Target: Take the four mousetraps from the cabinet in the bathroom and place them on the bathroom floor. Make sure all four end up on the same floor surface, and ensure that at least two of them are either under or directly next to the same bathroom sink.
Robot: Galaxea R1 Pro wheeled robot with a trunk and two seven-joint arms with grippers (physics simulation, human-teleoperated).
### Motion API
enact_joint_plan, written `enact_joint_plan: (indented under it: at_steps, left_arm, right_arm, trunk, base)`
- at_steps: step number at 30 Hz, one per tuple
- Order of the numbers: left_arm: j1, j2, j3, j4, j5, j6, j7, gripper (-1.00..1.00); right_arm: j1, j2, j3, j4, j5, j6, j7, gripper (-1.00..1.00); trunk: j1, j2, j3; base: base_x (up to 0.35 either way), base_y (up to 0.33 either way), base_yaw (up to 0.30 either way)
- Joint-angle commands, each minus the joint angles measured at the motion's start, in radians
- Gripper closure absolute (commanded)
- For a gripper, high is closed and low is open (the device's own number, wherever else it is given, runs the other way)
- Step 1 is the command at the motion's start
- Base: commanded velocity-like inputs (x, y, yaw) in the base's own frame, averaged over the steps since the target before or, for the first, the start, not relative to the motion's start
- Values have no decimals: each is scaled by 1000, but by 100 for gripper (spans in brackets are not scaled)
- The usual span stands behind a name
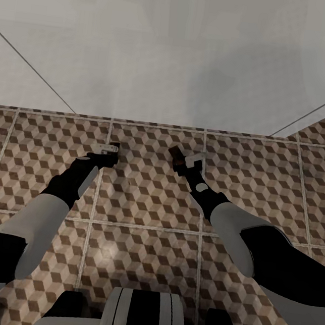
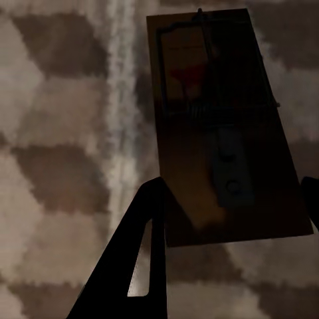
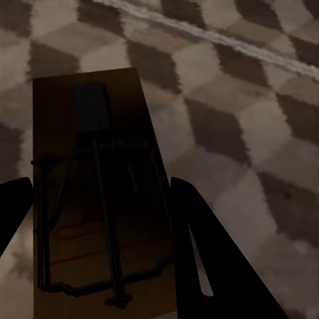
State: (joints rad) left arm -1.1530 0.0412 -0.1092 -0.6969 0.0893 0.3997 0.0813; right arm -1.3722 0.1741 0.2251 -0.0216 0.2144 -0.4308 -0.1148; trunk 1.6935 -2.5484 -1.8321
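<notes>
The robot looks down at the floor (image 1: 147, 201), which has brown, beige and white cube tiles. A pale wall (image 1: 176, 52) stands at the far edge of the floor. Both arms reach out over the tiles, well apart from each other.

The left claw (image 1: 108, 152) hangs above the floor, near a pale grout line. In the left wrist view a trap (image 2: 222, 126) sits between the two dark fingers (image 2: 136, 259). One finger touches one long side of the board at its near end. The other finger just shows at the other long side. So the claw is closed on the near end of the trap, about as wide as the board. The long way of the trap runs straight out from the claw, away from the wrist. The red mark and the wire are at the far end. The flat wire side faces the camera.

The right claw (image 1: 180, 159) also hangs above the tiles, closer to the wall than the middle of the floor. In the right wrist view a second trap (image 3: 100, 193) lies between its fingers (image 3: 199, 246). The fingers press on the two long sides, so this claw is closed on it too. This board also points straight out from the claw. Its wire loop and thin red lines are at the near end, by the fingers. The plain wood end sticks out over the tiles.
</notes>
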Motion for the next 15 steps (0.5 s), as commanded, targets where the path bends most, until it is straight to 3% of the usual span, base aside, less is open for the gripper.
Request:
enact_joint_plan:
  at_steps: [1, 15]
  left_arm:
    - [0, 2, -6, 71, 3, 5, 8, 100]
    - [-1, 2, -6, 40, 2, 3, 8, 100]
  right_arm:
    - [-1, 0, 4, 2, 8, -2, -9, 100]
    - [-1, 0, 4, 2, 8, -2, -9, 100]
  trunk:
    - [0, 0, -1]
    - [0, 0, -1]
  base:
    - [0, 0, 0]
    - [0, 0, 0]
